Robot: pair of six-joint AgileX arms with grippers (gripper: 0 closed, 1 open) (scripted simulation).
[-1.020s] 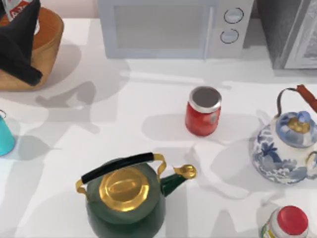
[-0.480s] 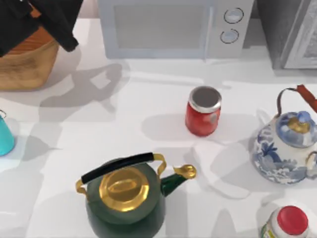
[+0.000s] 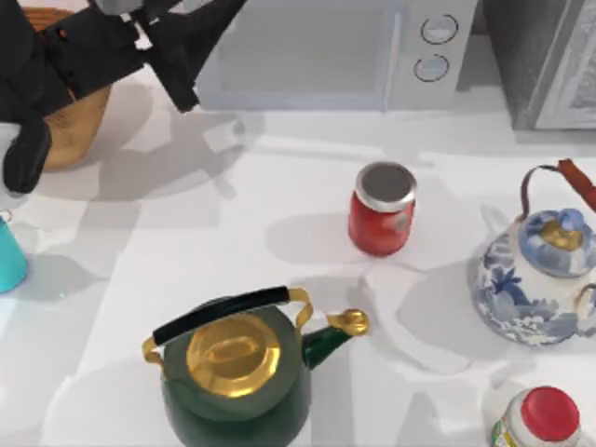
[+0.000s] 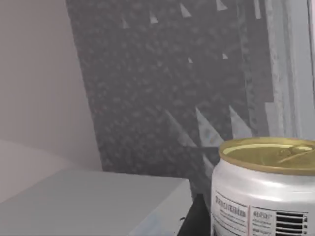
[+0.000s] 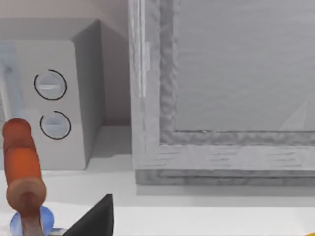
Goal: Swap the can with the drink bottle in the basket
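Left gripper [image 3: 186, 56] hovering at worktop's back-left corner, jaws clamping one drink bottle [image 4: 266, 187]. One can [image 3: 382, 209] standing mid-worktop. One basket [image 3: 70, 126] sitting back-left. Two kettles: green [image 3: 237, 372], blue-white [image 3: 540, 279].

- My left gripper [image 3: 186, 65] looks like matt black plastic, no shine on it at all.
- The drink bottle [image 4: 263, 189] sitting right up against it in the left wrist view has a smooth silvery-white satin body with a printed paper-looking label, and a glossy pale gold metal top.
- Basket [image 3: 70, 121] just beside that arm: smooth wood, tan, matt.
- Can [image 3: 382, 209], well away from it: glossy red sides, flat brushed grey metal lid.
- Green kettle [image 3: 237, 372] nearby is shiny enamel, with a polished brass lid and a matt black handle.
- Blue-and-white teapot [image 3: 535, 279] looks like glazed porcelain.
- Table [image 3: 279, 186] is smooth matt white.
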